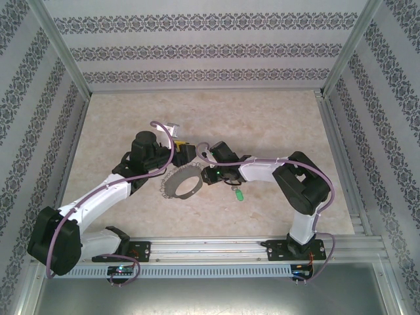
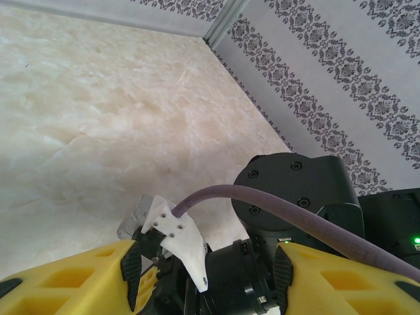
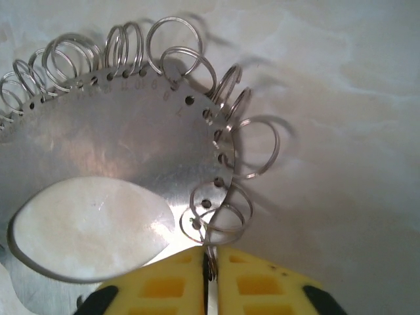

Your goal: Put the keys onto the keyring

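The keyring [image 1: 182, 186] lies flat at mid-table, a grey metal ring fringed with small wire loops. Up close the keyring [image 3: 118, 138] is a flat band pierced with holes, many carrying a loop. My right gripper [image 3: 210, 254] is shut on one small loop at the band's near rim, and it sits at the ring's right edge [image 1: 209, 174]. The key [image 1: 239, 195], green-headed, lies on the table just right of the ring, beside the right forearm. My left gripper [image 1: 180, 152] hovers behind the ring; its yellow fingers [image 2: 131, 266] stand open, holding nothing.
Between the left fingers I see the right arm's black wrist [image 2: 295, 190], its purple cable [image 2: 282, 210] and a white cable bracket [image 2: 180, 239]. Patterned walls [image 1: 210, 46] and aluminium posts enclose the marble-look table [image 1: 262, 118]. A rail [image 1: 216, 246] runs along the near edge.
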`<state>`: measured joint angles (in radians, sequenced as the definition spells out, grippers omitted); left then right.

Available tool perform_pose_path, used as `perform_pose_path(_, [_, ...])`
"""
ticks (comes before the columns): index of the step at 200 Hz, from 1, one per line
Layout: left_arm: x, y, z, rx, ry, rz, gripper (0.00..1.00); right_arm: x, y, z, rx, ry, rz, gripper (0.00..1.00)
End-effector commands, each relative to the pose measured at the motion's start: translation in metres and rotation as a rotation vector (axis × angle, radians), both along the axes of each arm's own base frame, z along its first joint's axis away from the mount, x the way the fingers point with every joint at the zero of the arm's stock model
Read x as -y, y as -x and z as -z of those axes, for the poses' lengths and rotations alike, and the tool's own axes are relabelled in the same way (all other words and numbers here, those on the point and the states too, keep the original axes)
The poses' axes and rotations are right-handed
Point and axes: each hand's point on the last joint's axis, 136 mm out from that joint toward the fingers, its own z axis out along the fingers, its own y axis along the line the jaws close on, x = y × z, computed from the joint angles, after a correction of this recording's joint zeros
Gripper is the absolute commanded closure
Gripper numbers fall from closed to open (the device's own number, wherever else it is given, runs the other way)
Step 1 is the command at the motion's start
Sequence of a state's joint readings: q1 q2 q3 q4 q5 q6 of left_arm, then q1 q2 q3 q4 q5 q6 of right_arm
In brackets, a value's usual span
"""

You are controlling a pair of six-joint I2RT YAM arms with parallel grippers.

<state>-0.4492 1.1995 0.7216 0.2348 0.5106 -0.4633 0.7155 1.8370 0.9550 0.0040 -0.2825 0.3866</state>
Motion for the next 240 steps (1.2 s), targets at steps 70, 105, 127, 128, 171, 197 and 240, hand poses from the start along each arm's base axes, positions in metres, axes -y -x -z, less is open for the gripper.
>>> perform_pose_path(70, [0.002, 0.006, -0.005, 0.039, -0.009, 0.045, 0.43, -0.003, -0.003, -0.023, 0.142, -0.059, -0.131, 1.0])
perform_pose_path(105, [-0.002, 0.008, -0.004, 0.033, -0.03, 0.037, 0.4, -0.012, 0.003, -0.049, 0.243, -0.182, -0.213, 1.0])
perform_pose_path(127, [-0.006, 0.009, -0.004, 0.04, -0.042, 0.018, 0.36, -0.016, 0.005, -0.057, 0.261, -0.192, -0.246, 1.0])
perform_pose_path(128, [-0.006, 0.009, -0.005, 0.041, -0.042, 0.016, 0.36, -0.016, 0.005, -0.057, 0.264, -0.193, -0.248, 1.0])
perform_pose_path(171, [-0.031, -0.002, -0.006, 0.076, -0.066, -0.147, 0.24, -0.002, -0.01, -0.081, 0.41, -0.176, -0.188, 1.0])
perform_pose_path(197, [-0.042, -0.003, -0.009, 0.072, -0.089, -0.202, 0.24, 0.004, -0.013, -0.106, 0.405, -0.262, -0.193, 1.0])
perform_pose_path(240, [-0.026, 0.007, -0.026, 0.081, -0.069, -0.064, 0.31, 0.02, -0.01, -0.167, 0.589, -0.361, -0.188, 1.0])
